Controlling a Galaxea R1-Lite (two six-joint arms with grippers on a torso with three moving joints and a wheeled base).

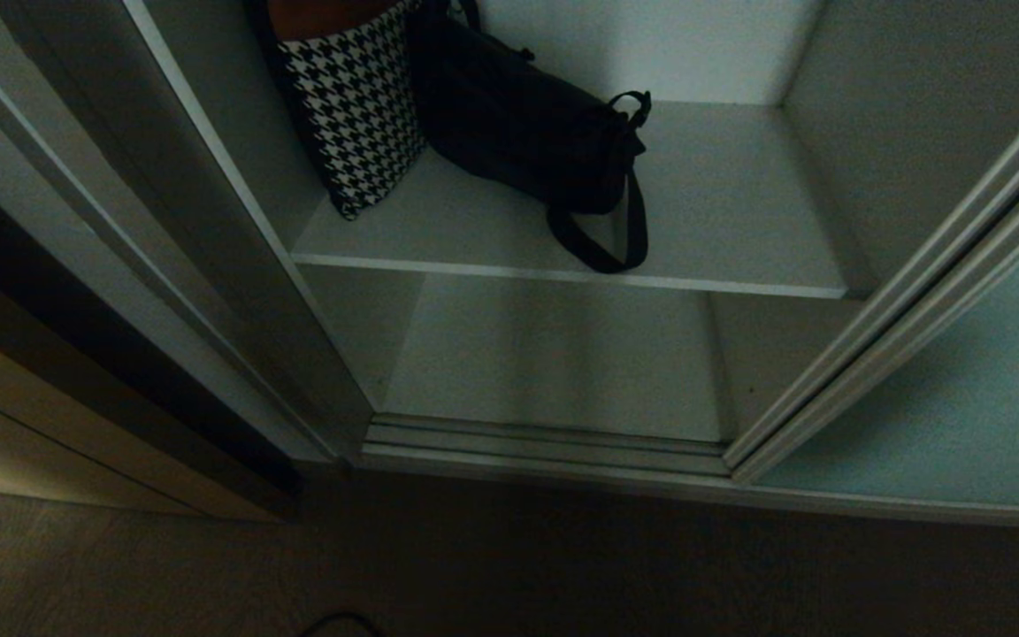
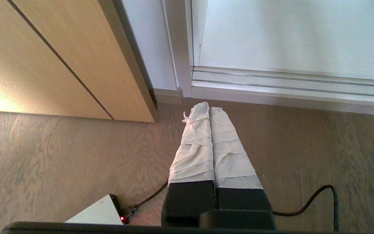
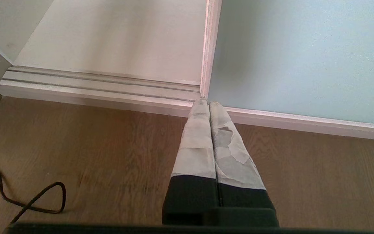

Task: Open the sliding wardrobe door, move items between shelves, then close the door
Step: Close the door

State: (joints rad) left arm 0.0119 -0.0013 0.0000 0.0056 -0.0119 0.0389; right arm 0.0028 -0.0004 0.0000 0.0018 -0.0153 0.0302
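The pale teal sliding wardrobe door [image 1: 961, 416] [image 3: 304, 55] stands slid to the right, leaving the wardrobe open. A black fabric bag [image 1: 532, 133] with a strap loop lies on the upper shelf [image 1: 722, 212]. Below it the bottom board [image 1: 554, 354] [image 3: 125, 39] is bare. Neither arm shows in the head view. My left gripper [image 2: 209, 109] hangs shut and empty above the wooden floor near the wardrobe's left post. My right gripper [image 3: 208, 104] hangs shut and empty, its tips in front of the door's left edge.
A houndstooth-patterned bag [image 1: 355, 106] leans at the shelf's left, against the black bag. The double floor track [image 1: 545, 442] [image 2: 287, 84] runs along the wardrobe's foot. A wooden cabinet [image 2: 60, 58] stands left of the wardrobe. Black cables [image 3: 28, 201] [image 2: 317, 198] and a white box [image 2: 96, 214] lie on the floor.
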